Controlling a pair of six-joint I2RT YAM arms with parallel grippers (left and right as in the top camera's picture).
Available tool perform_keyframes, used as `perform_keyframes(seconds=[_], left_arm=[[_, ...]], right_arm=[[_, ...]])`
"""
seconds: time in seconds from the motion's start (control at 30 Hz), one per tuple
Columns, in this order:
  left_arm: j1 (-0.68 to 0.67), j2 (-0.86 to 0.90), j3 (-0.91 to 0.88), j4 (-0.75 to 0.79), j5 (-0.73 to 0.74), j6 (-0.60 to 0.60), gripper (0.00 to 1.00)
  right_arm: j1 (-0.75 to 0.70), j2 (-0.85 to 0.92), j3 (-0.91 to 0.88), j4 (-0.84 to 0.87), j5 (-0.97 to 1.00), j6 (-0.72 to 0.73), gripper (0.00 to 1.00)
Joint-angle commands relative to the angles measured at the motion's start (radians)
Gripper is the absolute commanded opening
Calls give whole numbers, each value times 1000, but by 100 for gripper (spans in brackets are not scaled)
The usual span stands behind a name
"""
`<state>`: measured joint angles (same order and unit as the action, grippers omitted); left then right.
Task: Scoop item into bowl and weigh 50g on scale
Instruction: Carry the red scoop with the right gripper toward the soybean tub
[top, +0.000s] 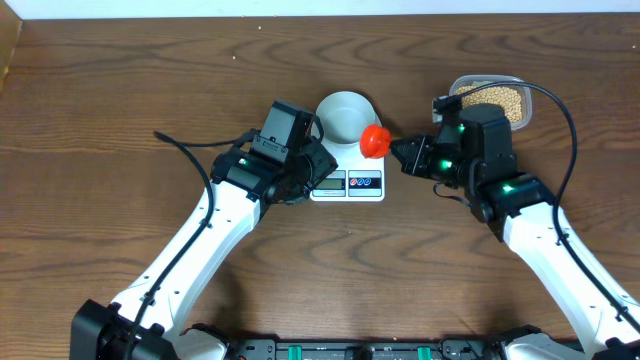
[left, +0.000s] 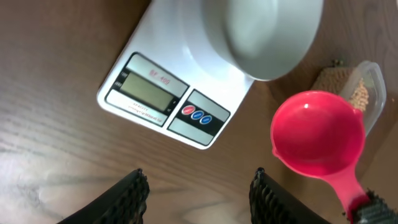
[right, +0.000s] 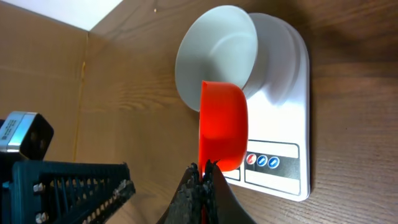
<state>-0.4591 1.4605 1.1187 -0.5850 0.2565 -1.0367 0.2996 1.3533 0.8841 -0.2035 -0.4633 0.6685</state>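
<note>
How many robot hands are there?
2. The left hand is open beside the scale. The right hand is shut on a red scoop by the bowl.

Colour reference: items and work surface.
Scale (top: 347, 172) is white with grey display, red and blue buttons; bowl (top: 346, 115) pale blue-white; scoop (top: 375, 141) red; beans (top: 497, 97) tan-yellow; table (top: 120, 90) dark brown wood grain.

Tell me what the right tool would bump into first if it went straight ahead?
Probably the bowl: the red scoop in the right tool points at its rim, though height is unclear.
</note>
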Motion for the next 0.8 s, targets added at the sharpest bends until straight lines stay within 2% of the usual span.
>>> perform_keyframes(seconds=[0.0,0.23,0.5,0.6,0.77], left_arm=[[4,-2,-2,17,-20,116,55],[4,-2,-2,19,-40,215,55],[-10,-2,-2,18,-6,543,60],[-26,-2,-2,20,-6,589,60],[-69,23,-2,32,-15,588,61]], right_arm=[[-16,-39,38,1,-21,-33,1],[-98,-111,55,-65,-18,-106,1],[-307,-228,60,-206,-13,-203,1],[-386,-262,65,-253,-13,-227,1],[-481,-291,65,-279,-14,-241,1]])
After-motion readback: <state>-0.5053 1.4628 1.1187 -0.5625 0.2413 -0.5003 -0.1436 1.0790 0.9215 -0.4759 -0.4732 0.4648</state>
